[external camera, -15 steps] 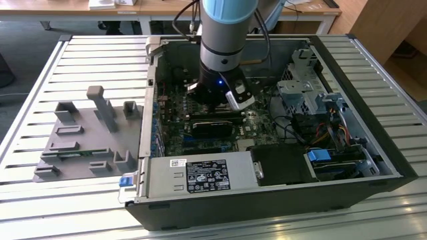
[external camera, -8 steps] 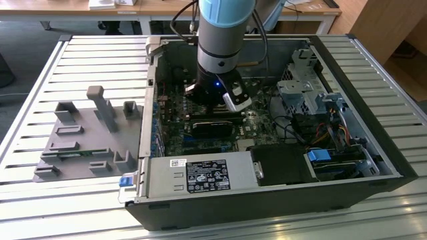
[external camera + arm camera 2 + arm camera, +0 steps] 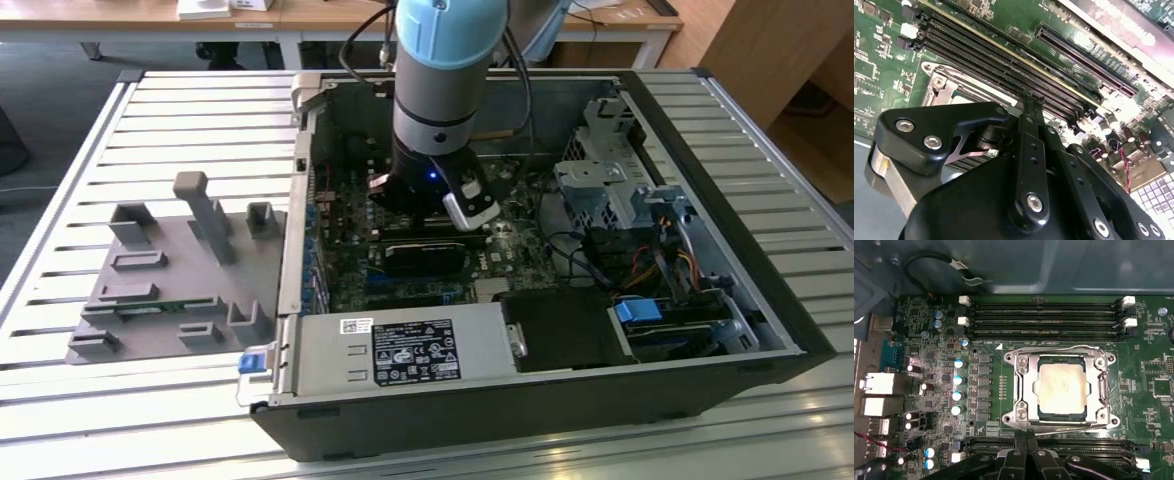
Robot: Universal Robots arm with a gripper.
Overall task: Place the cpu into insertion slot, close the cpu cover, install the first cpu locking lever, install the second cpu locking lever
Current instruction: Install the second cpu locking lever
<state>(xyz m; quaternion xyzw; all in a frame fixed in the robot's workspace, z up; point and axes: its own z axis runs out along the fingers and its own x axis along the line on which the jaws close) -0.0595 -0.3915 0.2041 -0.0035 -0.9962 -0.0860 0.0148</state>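
CPU [image 3: 1061,388]: dull silver-grey metal top, matt w/ faint smudgy patches. CPU cover [image 3: 1024,390]: bright bare metal frame, semi-gloss, catches light. Motherboard [image 3: 1144,365]: green, slightly glossy. Tool [image 3: 1030,100]: black fingers, satin sheen, shiny metal screw heads. Fixture plate [image 3: 160,290]: matt grey plastic. Counter [image 3: 80,180]: ribbed pale metal slats, smooth. Arm [image 3: 447,60]: glossy light-blue cap over brushed metal.

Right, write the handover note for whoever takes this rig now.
Gripper: fingers together, holding nothing, hovering beside the socket over the black memory slots.
Small square silver-grey cpu: seated in the black insertion slot on the green motherboard.
Thin silver-grey cpu cover frame: lying flat around the chip, so it looks closed.
Wire locking levers: lying along the socket edges; whether they are latched cannot be told, so check both.
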